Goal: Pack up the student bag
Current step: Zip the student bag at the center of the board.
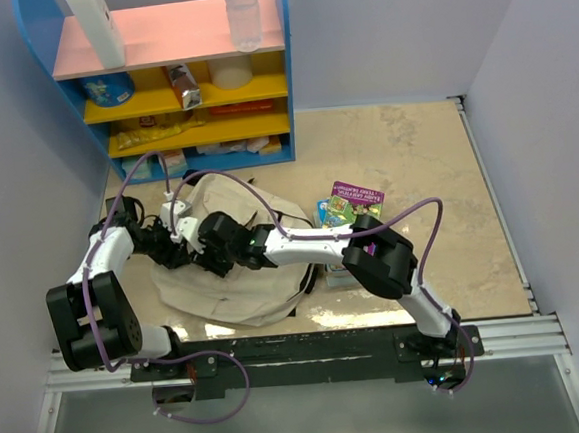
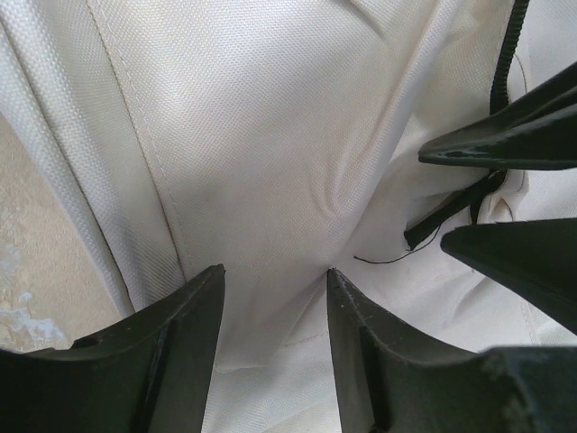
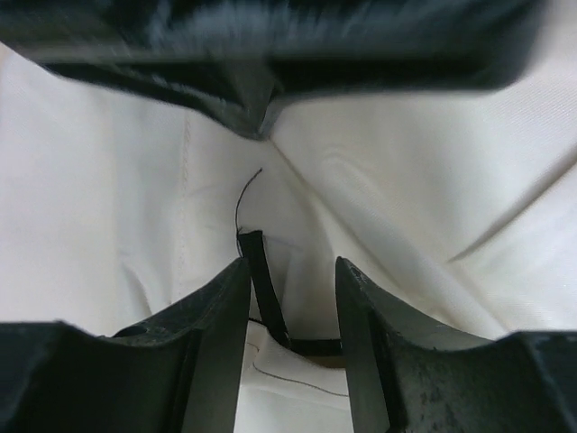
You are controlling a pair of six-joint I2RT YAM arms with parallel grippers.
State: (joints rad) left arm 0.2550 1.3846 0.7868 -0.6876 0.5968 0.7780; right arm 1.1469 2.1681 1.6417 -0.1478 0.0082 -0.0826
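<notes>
We judge the step in hand to be opening the student bag (image 1: 237,293), not yet filling it. It lies slumped on the bench (image 1: 415,156), toward 8 o'clock of the bench's middle, with nothing visibly going into it. A small stack of books (image 1: 350,210) sits on the bench at its 3 o'clock, just beside it.

Both tools meet over the bag's upper part. The left end effector (image 2: 275,275) reaches in from 9 o'clock. Its jaws stand apart with a ridge of cream cloth between them, and we cannot tell whether that cloth is pinched or only straddled. The right end effector (image 3: 293,266) comes from 3 o'clock. It is released, with its jaws on either side of a thin black pull tab (image 3: 262,290) that lies against one finger with room to spare.

Next, we think, the right jaws must close on that tab and draw it along while the left steadies the cloth. A slack tab could slip out.
</notes>
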